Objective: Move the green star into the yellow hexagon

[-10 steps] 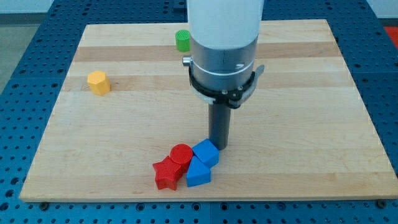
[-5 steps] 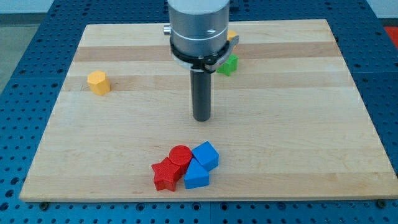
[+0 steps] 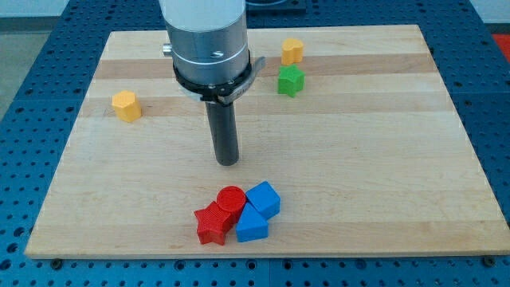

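Observation:
The green star (image 3: 291,80) lies near the view's top, right of centre. A yellow block (image 3: 292,51) sits just above it, shape unclear. Another yellow block, which looks like the hexagon (image 3: 126,105), sits far off at the view's left. My tip (image 3: 228,163) rests on the board near the middle, below and left of the green star and right of the left yellow block. It touches no block.
A cluster lies near the view's bottom edge: a red star (image 3: 212,223), a red cylinder (image 3: 232,198), a blue cube (image 3: 264,198) and a blue triangle-like block (image 3: 252,224). The arm's wide body (image 3: 205,40) hides the board behind it.
My tip has moved up and to the view's left, away from the blue cube. The arm now hides the green cylinder and uncovers the green star and the top yellow block.

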### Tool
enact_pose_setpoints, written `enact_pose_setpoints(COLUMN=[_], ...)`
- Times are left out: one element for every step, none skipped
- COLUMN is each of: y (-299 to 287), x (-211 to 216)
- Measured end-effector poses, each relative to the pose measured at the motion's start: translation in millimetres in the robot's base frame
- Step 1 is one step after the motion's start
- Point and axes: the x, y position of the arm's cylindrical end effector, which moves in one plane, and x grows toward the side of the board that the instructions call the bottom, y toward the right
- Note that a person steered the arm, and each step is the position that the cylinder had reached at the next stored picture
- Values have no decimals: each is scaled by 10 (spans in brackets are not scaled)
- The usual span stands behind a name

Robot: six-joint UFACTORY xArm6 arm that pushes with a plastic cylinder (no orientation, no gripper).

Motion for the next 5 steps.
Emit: enact_pose_setpoints(y=[-6, 741, 1639, 2248, 2091], x=[-1, -157, -402, -799, -1415])
